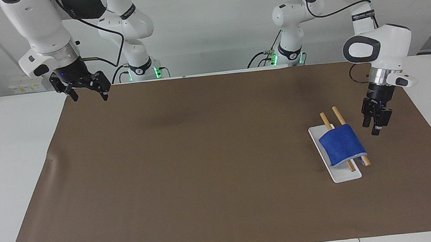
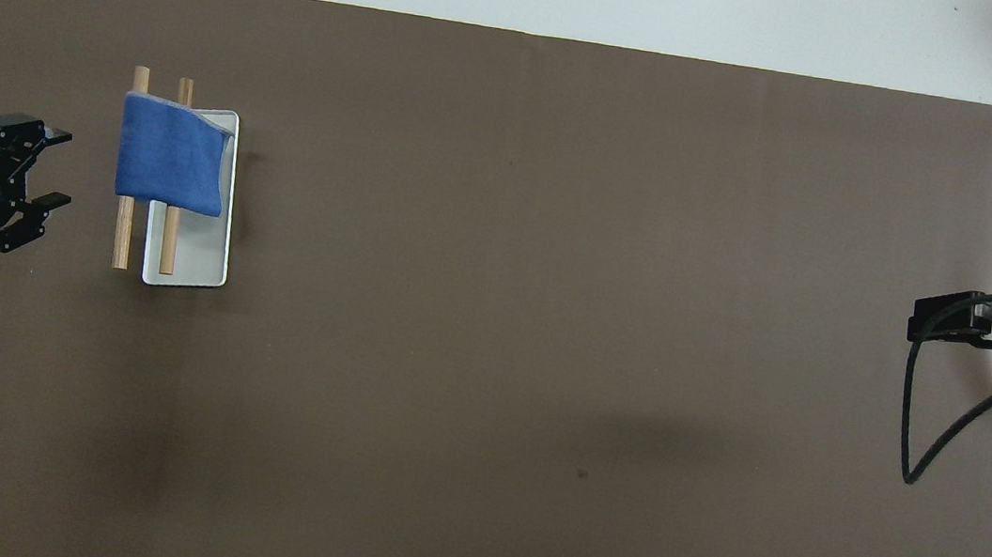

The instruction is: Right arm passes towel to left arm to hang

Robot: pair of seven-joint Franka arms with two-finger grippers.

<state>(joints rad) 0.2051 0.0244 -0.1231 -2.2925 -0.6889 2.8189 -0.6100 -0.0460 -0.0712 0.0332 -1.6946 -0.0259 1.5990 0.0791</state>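
The blue towel [image 1: 342, 145] hangs folded over two wooden rods [image 1: 327, 118] that rest on a white base [image 1: 345, 175] toward the left arm's end of the table. In the overhead view the towel [image 2: 170, 158] covers the part of the rods [image 2: 122, 237] farther from the robots. My left gripper [image 1: 371, 127] is open and empty, just beside the towel and apart from it; it also shows in the overhead view [image 2: 57, 168]. My right gripper [image 1: 90, 97], with its blue light, is open and empty, raised over the mat's edge at the right arm's end [image 2: 917, 316], where the arm waits.
A brown mat [image 1: 203, 159] covers most of the white table [image 1: 6, 169]. The white base [image 2: 186, 259] is the only other item on the mat.
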